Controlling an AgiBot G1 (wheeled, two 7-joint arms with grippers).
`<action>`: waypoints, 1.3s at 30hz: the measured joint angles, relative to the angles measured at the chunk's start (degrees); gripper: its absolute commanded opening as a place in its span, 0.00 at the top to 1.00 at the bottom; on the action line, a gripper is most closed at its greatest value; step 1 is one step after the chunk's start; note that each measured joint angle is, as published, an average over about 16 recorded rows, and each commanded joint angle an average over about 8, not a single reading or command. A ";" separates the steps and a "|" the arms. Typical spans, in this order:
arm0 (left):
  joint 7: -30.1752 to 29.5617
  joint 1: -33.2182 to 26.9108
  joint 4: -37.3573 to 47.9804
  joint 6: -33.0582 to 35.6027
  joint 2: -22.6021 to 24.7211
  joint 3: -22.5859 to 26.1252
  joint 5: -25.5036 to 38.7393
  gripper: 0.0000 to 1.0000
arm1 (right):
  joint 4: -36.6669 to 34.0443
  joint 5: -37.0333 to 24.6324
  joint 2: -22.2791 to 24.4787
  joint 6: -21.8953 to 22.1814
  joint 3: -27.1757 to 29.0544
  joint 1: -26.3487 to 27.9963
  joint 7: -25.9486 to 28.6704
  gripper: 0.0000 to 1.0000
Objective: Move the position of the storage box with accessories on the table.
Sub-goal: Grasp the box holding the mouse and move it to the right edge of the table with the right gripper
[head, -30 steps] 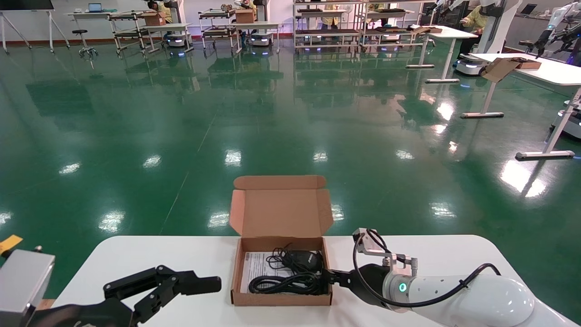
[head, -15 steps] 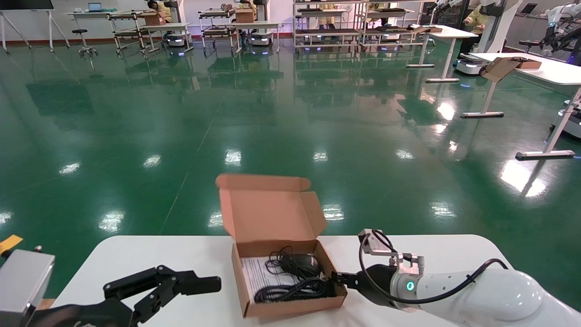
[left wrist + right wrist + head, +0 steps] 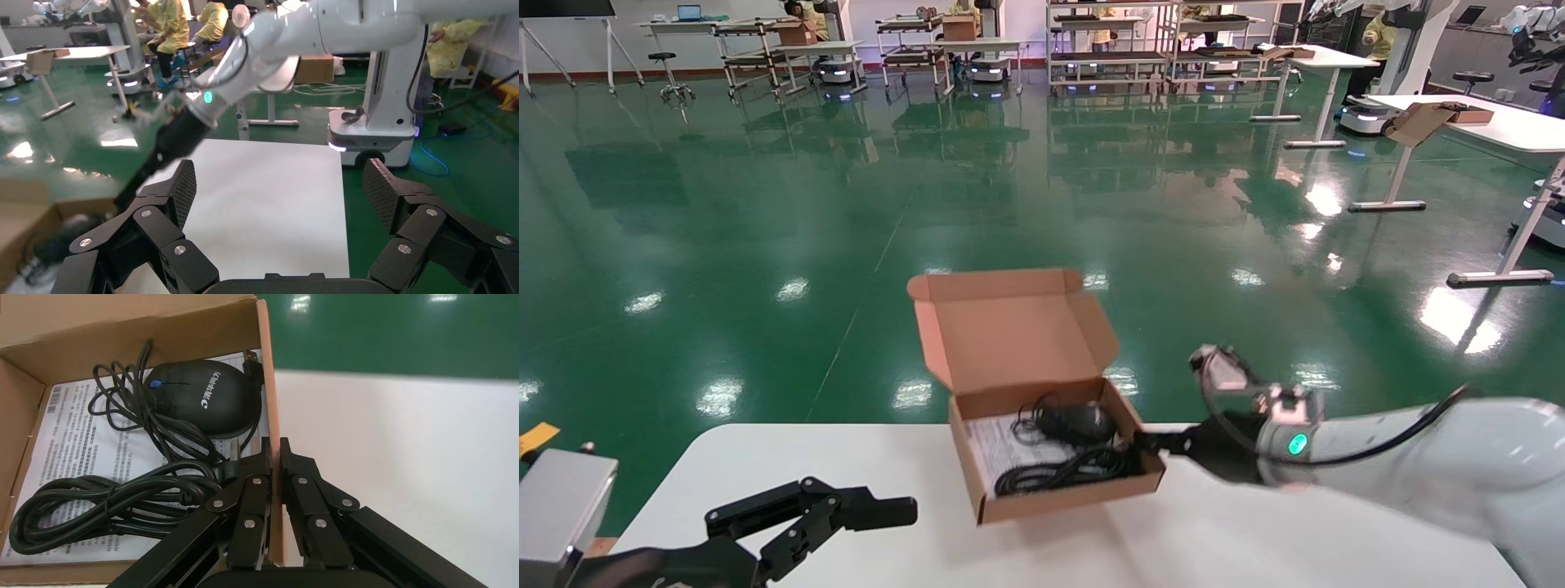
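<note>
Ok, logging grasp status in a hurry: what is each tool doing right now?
Left tool: open, holding nothing, parked high over the wide white table.
Right tool: shut on the right wall of the shallow brown cardboard storage box.

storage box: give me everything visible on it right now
The storage box is a shallow brown corrugated-cardboard mailer, its hinged lid standing open with side tabs. It sits skewed and looks tilted, apparently lifted off the white table. Inside lie a black mouse, coiled black cables and a printed sheet. The right gripper has its jaws shut on the box's right wall, one inside, one outside.
</note>
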 measured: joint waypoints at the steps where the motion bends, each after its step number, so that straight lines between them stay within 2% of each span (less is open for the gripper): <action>1: 0.00 0.00 0.00 0.00 0.00 0.00 0.00 0.00 | -0.20 0.04 0.59 -0.66 0.05 0.90 -0.30 1.00; 10: 0.00 0.00 0.00 0.00 0.00 0.00 0.00 0.00 | -2.17 -0.29 7.59 -5.53 0.15 9.01 -3.08 1.00; 20: 0.00 0.00 0.00 0.00 0.00 0.00 0.00 0.00 | -5.02 -0.62 16.47 -7.36 0.22 14.12 -6.13 1.00; 29: 0.00 0.00 0.00 0.00 0.00 0.00 0.00 0.00 | -7.00 0.51 22.85 -7.61 1.08 13.40 -9.51 1.00; 39: 0.00 0.00 0.00 0.00 0.00 0.00 0.00 0.00 | -8.10 2.93 26.60 -6.14 2.77 8.48 -13.76 1.00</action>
